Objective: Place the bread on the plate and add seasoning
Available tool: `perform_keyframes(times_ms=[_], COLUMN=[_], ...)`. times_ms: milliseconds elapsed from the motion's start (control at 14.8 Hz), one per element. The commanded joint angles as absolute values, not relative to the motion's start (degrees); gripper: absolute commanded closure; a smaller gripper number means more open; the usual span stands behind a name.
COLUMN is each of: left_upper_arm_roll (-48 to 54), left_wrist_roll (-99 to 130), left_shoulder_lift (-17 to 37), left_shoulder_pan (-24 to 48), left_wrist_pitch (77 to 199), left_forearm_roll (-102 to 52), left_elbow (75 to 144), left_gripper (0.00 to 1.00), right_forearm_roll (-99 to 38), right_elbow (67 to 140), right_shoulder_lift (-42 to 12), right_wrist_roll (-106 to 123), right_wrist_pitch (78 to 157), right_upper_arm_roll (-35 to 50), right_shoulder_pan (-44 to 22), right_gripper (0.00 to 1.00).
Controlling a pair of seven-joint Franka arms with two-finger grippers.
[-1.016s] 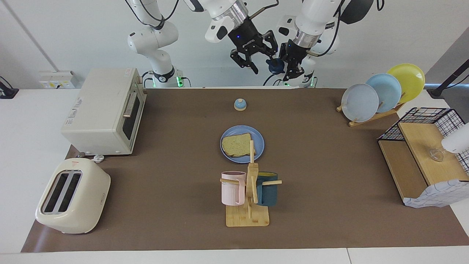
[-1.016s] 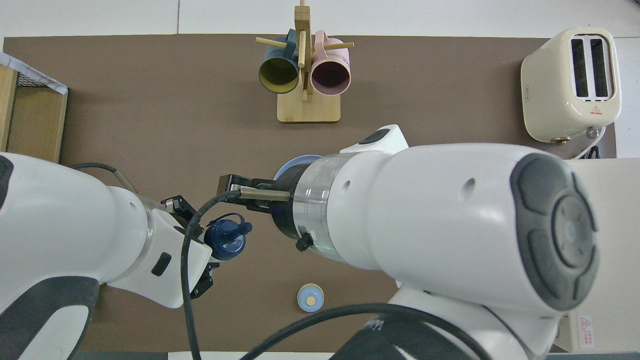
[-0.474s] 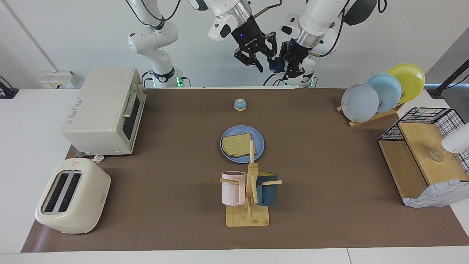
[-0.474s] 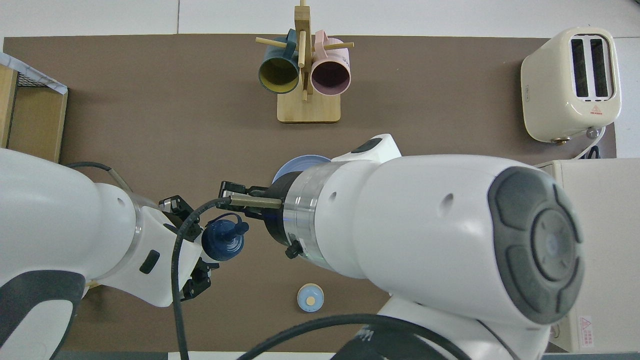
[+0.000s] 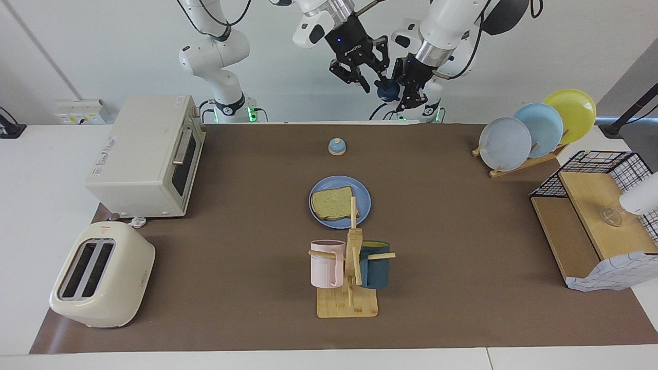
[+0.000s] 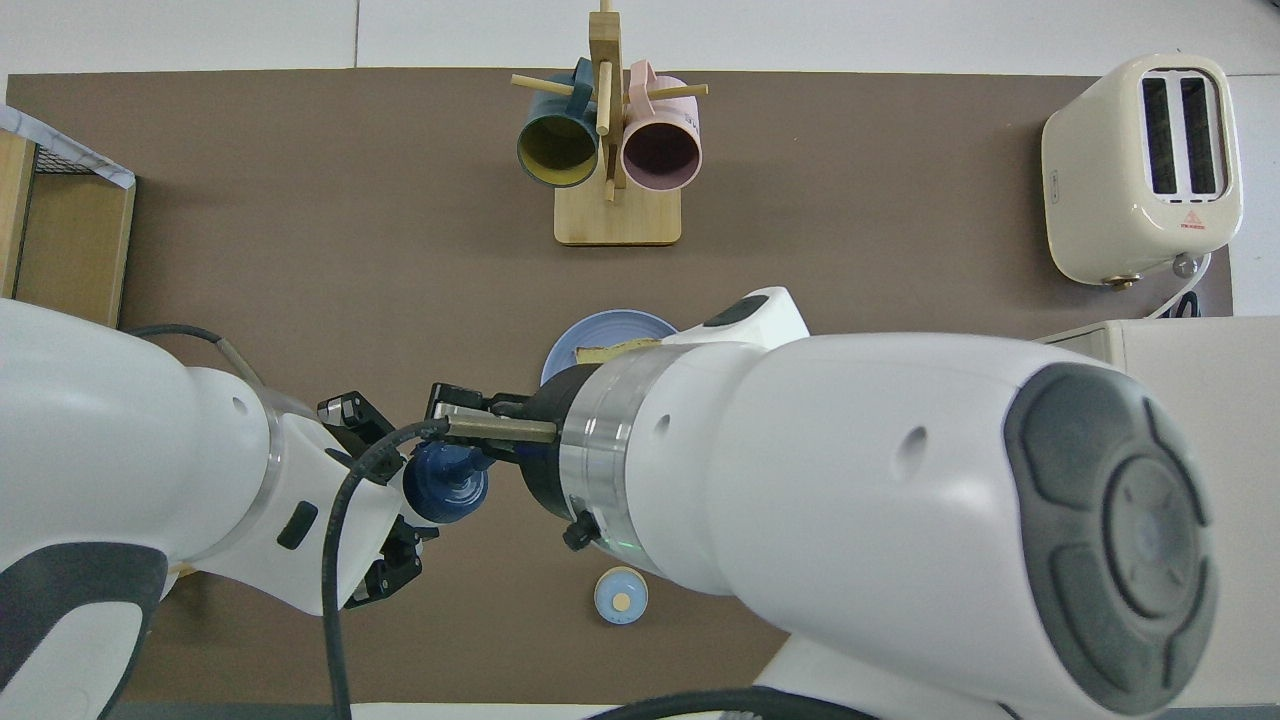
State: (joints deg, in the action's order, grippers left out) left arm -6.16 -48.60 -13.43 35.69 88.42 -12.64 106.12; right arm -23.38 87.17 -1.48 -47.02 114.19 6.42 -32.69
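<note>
The bread (image 5: 333,203) lies flat on the blue plate (image 5: 363,195) in the middle of the table. Only a strip of the plate (image 6: 600,328) and of the bread (image 6: 605,352) shows past the right arm in the overhead view. High over the table's edge at the robots' end, my left gripper (image 5: 395,96) is shut on the seasoning (image 5: 385,91), whose navy cap (image 6: 445,480) points up. My right gripper (image 5: 374,82) hangs right beside that cap, open, with one fingertip at the spout. The bottle's body is partly hidden by the left gripper (image 6: 400,490).
A small blue bell (image 5: 336,147) sits between the plate and the robots. A mug tree (image 5: 349,267) stands just past the plate. Toaster oven (image 5: 146,156) and toaster (image 5: 100,275) fill the right arm's end. A plate rack (image 5: 534,131) and wire shelf (image 5: 596,216) stand at the left arm's end.
Both grippers have kept about the same height. The right gripper has moved in to the seasoning's cap and its fingers have narrowed. The left gripper keeps its hold on the bottle.
</note>
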Motion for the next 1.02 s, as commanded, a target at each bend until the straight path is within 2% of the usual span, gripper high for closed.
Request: perform_keyframes(times_ms=[0,474,745,949], left_upper_arm_roll=[-6.6,-6.6,-6.6,-6.6], left_wrist_roll=[-49.1,-49.0,-48.9,-48.3], left_shoulder_lift=[-14.8,-14.9,-14.9,-14.9], left_shoulder_pan=[35.6,35.5,35.4,35.4], left_wrist_pitch=[88.2,88.2,88.2,88.3], left_forearm_roll=[-13.9,-14.1,-14.2,-14.6], left_elbow=[107.0,107.2,107.2,107.2], left_gripper=[0.59,0.59,0.59,0.59], right_forearm_roll=[-22.3,-22.3,-22.2,-22.2], right_elbow=[86.7,86.7,87.2,87.4], right_shoulder_lift=[-1.3,-1.3,-1.1,-0.9], right_wrist_roll=[-48.8,-48.8,-48.8,-48.7], right_wrist_pitch=[112.9,112.9,113.2,113.4], right_upper_arm_roll=[6.9,6.9,6.9,6.9], right_shoulder_pan=[-32.4,-32.5,-32.5,-32.5], right_gripper=[0.61,0.67,0.67,0.75])
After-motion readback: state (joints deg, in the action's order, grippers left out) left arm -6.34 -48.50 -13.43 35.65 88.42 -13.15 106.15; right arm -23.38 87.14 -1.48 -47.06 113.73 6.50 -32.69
